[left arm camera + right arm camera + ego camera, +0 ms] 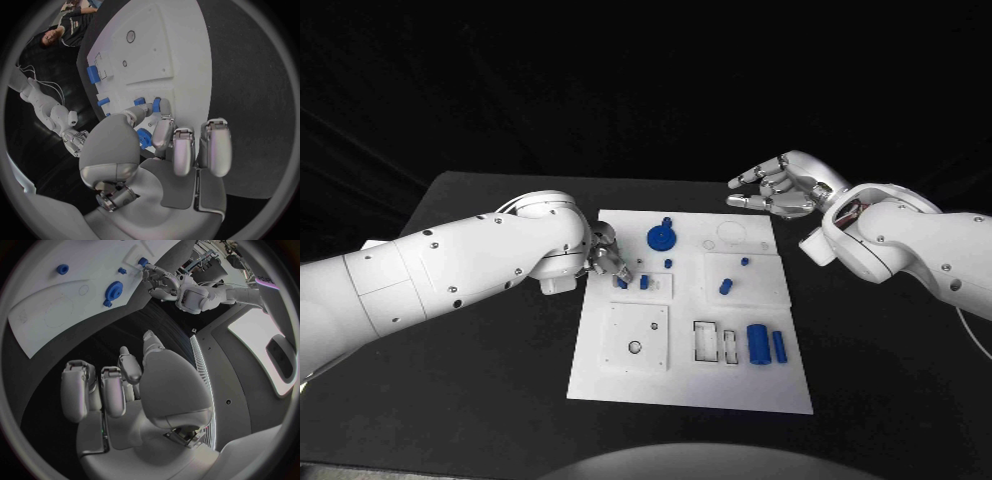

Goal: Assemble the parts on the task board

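The white task board [629, 385] lies mid-table. My left hand [607, 258] reaches over its left edge. Its thumb and a finger [164, 122] pinch a small blue peg [620, 282] beside a second peg [646, 281]. A blue gear [662, 237] lies just beyond that hand, and it shows behind the thumb as the gear [144, 138]. My right hand [776, 190] hovers off the board's far right corner, fingers apart and holding nothing. From the right wrist I see the gear [114, 290] and my left hand [159, 282] across the board.
Two short blue pieces [746, 263] [726, 286] stand right of centre. A blue cylinder [757, 343] and a thin blue bar [779, 347] lie beside empty slots [708, 342]. A square plate with a hole [636, 340] sits near the left. Black table [473, 400] surrounds the board.
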Available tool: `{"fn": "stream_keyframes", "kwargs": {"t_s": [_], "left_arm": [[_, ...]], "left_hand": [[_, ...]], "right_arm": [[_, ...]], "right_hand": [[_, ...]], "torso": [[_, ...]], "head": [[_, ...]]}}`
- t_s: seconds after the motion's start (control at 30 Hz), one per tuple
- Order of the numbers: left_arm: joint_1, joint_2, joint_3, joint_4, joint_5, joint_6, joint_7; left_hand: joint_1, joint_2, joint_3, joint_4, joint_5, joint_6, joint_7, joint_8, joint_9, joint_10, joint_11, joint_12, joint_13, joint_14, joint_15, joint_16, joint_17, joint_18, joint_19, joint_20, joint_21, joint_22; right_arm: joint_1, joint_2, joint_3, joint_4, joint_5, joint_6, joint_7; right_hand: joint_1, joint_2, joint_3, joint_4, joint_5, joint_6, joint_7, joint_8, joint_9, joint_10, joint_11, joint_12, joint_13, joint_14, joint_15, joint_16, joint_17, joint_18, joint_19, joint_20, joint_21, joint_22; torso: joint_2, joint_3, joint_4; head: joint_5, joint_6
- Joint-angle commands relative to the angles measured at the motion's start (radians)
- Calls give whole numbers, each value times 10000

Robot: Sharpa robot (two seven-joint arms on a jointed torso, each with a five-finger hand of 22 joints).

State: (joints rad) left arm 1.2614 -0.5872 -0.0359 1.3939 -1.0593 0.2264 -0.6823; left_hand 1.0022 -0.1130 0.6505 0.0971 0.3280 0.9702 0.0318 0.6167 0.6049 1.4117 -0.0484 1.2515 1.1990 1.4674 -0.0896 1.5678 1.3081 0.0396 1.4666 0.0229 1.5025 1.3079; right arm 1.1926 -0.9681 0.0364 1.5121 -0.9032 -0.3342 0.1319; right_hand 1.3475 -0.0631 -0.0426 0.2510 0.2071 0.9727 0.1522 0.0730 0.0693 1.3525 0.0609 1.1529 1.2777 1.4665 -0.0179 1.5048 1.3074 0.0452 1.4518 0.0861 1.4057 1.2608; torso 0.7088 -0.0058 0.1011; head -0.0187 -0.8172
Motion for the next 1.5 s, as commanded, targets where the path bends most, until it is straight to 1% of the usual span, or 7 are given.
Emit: {"fn": "stream_keyframes", "kwargs": {"t_s": [0.03,0.2,0.53,0.63,0.87,1.23,1.5], "left_arm": [[-126,32,-94,2,194,367,-327],[-125,40,-93,-21,191,340,-378],[-125,43,-92,-46,157,369,-427],[-125,45,-92,-52,130,358,-443],[-124,31,-88,-57,69,291,-474],[-125,-28,-79,15,20,378,-426],[-125,-81,-76,61,3,371,-450]], "left_hand": [[-178,-51,-109,92,39,203,-134,-26,-32,37,23,83,35,1034,-59,30,2627,-184,702,-80,42,1791],[-471,-190,-492,301,23,305,-151,-68,-119,59,9,128,102,1034,-73,30,2627,-192,716,-92,66,1827],[-574,-274,-742,408,18,368,-167,-85,-171,86,-3,176,168,1034,-82,30,2627,-202,733,-100,97,1871],[-608,-317,-853,451,17,393,-172,-91,-191,93,-7,187,184,1034,-85,30,2627,-203,735,-102,99,1876],[-699,-410,-1196,618,16,451,-179,-111,-251,109,-13,207,223,1034,-92,30,2627,-207,741,-109,110,1894],[-543,-598,-1667,660,32,497,-205,-128,-318,125,-32,229,271,1034,-106,30,2627,-214,753,-119,131,1927],[-483,-646,-2012,797,40,533,-207,-145,-370,131,-34,232,291,1034,-110,30,2627,-217,758,-122,139,1942]], "right_arm": [[-7,11,1,7,-16,144,84],[-7,16,1,7,-16,145,88],[-7,37,1,10,-16,139,111],[-7,39,1,10,-16,139,113],[-7,37,1,5,-16,139,115],[-7,39,1,-3,-16,145,124],[-7,41,1,-5,-16,148,127]], "right_hand": [[-18,64,-64,-18,53,-18,-54,35,13,-60,-13,-16,-11,803,1,-31,1657,188,-59,-21,-40,-11],[-18,64,-64,-18,53,-18,-54,35,13,-60,-13,-16,-11,803,1,-31,1657,188,-59,-21,-40,-11],[-13,68,-73,-29,56,-19,-53,34,13,-62,-13,-17,-14,803,1,-33,1655,189,-60,-22,-45,-17],[-13,68,-73,-29,56,-19,-53,34,13,-62,-13,-17,-14,803,1,-33,1655,189,-60,-22,-45,-17],[-13,68,-73,-29,56,-19,-53,34,13,-62,-13,-17,-14,803,1,-33,1655,189,-60,-22,-45,-17],[-13,72,-77,-32,58,-21,-52,33,13,-70,-12,-31,-24,801,1,-39,1647,191,-63,-22,-50,-25],[-13,72,-77,-32,58,-21,-52,33,13,-70,-12,-31,-24,801,1,-39,1647,191,-63,-22,-50,-25]], "torso": [[4,-8,0],[-3,-3,-1],[2,4,-9],[-1,-5,6],[2,-5,-3],[2,-8,3],[-3,-11,6]], "head": [[8,4],[3,-7],[-3,-28],[-18,-35],[-10,-36],[-23,-63],[-19,-84]]}}
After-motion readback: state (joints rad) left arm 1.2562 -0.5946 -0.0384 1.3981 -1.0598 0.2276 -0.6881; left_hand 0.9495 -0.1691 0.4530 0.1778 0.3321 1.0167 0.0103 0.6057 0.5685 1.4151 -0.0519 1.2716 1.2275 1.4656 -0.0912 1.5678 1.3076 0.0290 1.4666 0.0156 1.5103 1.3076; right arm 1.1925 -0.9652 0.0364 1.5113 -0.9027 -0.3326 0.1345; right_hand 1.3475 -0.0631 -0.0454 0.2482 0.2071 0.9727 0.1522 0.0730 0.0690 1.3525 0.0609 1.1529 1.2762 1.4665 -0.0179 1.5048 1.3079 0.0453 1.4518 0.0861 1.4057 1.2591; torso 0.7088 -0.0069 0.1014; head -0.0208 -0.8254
